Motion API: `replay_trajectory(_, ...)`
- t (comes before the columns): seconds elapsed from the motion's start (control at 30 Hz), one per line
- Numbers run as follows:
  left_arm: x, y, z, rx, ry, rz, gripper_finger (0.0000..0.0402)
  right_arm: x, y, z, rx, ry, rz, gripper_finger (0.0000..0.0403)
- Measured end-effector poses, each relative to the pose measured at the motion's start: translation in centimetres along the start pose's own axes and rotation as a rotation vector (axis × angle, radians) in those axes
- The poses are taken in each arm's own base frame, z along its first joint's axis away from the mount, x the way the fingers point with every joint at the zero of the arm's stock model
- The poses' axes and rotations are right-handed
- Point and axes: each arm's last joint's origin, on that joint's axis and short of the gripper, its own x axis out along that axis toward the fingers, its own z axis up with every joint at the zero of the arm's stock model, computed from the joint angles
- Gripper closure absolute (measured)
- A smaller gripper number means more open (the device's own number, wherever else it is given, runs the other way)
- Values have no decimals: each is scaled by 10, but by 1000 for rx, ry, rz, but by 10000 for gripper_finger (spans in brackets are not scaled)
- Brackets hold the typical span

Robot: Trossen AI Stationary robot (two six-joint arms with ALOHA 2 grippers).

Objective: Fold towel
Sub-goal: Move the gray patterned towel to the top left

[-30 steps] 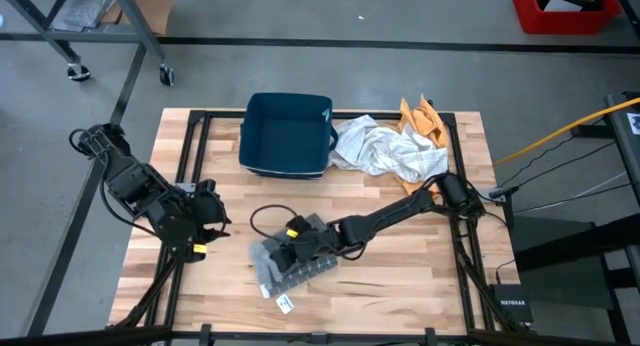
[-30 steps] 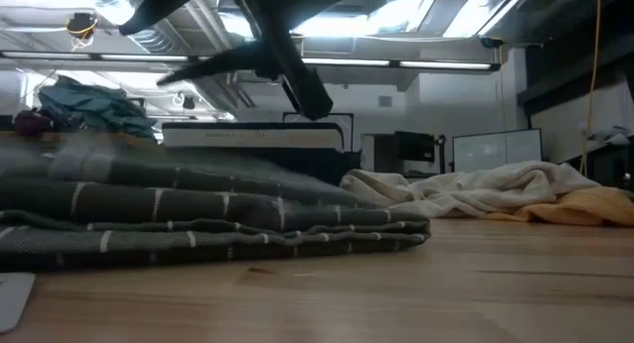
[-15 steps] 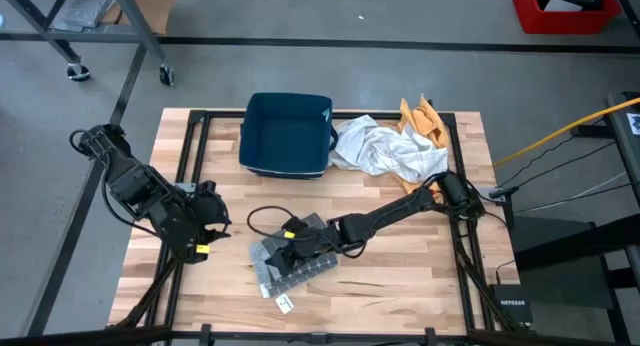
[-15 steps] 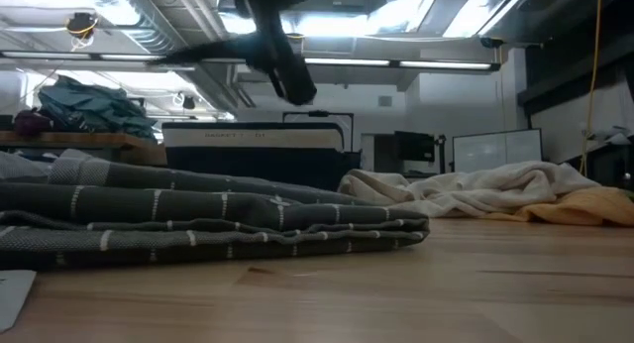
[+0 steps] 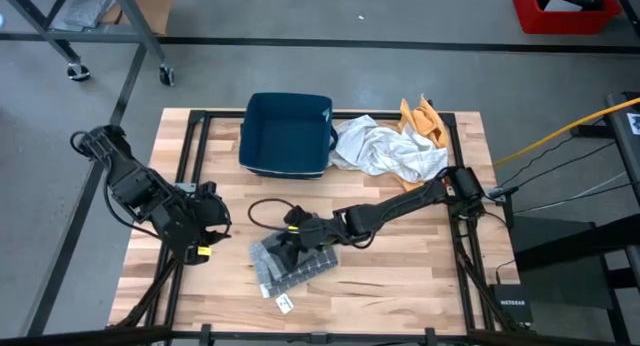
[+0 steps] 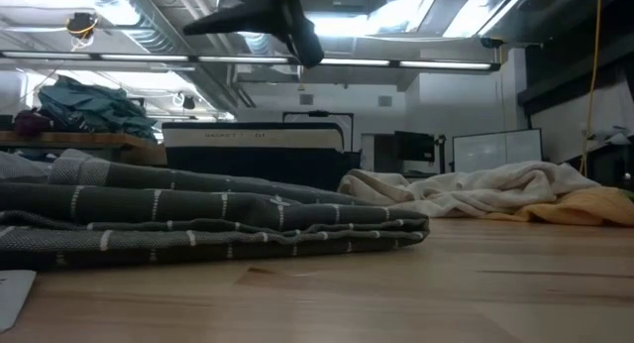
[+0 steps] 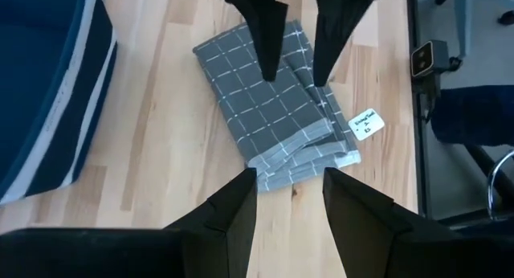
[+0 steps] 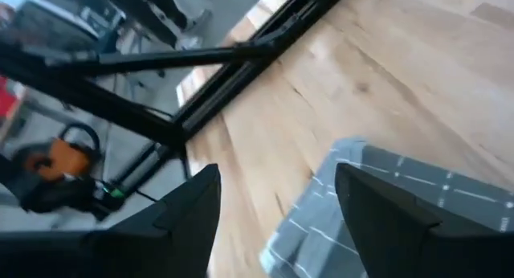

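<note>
The grey checked towel (image 5: 296,266) lies folded in several layers, flat on the wooden table near its front edge; it also shows in the low view (image 6: 198,219) and the left wrist view (image 7: 273,109). My right gripper (image 5: 290,236) hangs open well above the towel's far part, touching nothing; the left wrist view shows its two fingers (image 7: 269,29) spread apart over the cloth. My left gripper (image 5: 207,226) waits open to the left of the towel, its fingers (image 7: 241,210) with nothing between them.
A blue bin (image 5: 287,134) stands at the table's far side, with a crumpled white cloth (image 5: 385,151) and an orange cloth (image 5: 420,116) to its right. A white tag (image 5: 284,303) lies by the towel's near corner. Bare wood (image 5: 400,276) lies right of the towel.
My right gripper has risen off the towel and rolled about its own axis. The towel's upper layer, blurred and raised a second ago, now lies settled flat. The left arm has kept still.
</note>
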Motion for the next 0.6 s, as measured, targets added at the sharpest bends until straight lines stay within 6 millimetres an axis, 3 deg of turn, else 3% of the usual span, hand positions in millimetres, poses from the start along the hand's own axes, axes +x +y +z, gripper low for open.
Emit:
replay_trajectory(0.3, 28, -19, 3, -132, 63, 68, 265, -3, -16, -13, -256, 158, -152, 155)
replay_trajectory(0.6, 85, -50, 10, -101, 102, 155, 265, -9, -30, -22, -564, 320, -250, 155)
